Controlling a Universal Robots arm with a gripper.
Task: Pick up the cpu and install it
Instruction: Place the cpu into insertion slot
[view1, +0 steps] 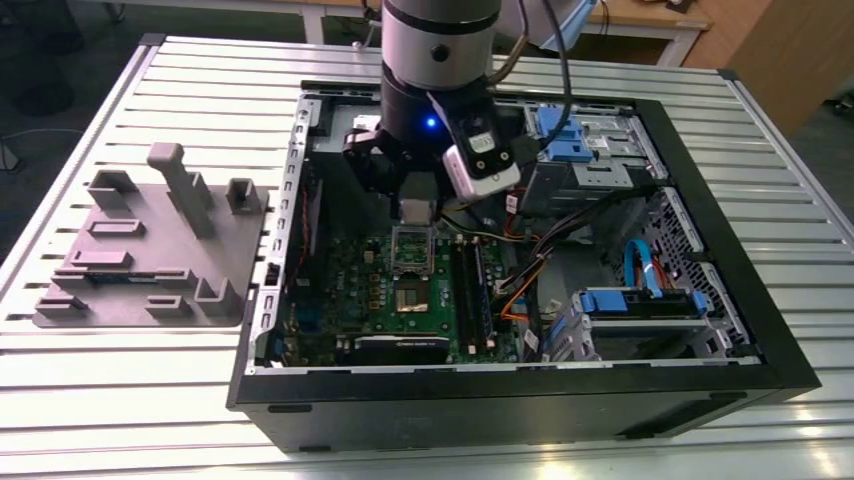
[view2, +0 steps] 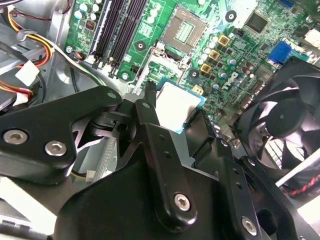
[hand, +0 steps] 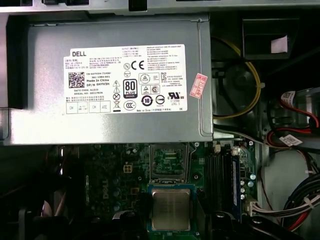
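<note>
Grey moulded fixture plate (view1: 147, 255) sits at the exterior view's left on the slatted table (view1: 107, 400), and you can leave it out of account. Moving right, the gripper (view1: 416, 208) hangs inside the open computer case (view1: 534, 398), low over the motherboard (view1: 354, 285). Its fingers (view2: 150, 107) are closed on the cpu (view2: 177, 106), one at each opposite edge, with the metal lid facing the camera and the chip lying roughly flat to the board.

Key relation — in the second wrist view the open socket (view2: 187, 26) lies just ahead of the held cpu, past the fingertips and not under it. By your reading, the chip's edges look about square to the socket's. At the exterior view's right, the blue drive brackets (view1: 641, 300) are well apart from the gripper.
</note>
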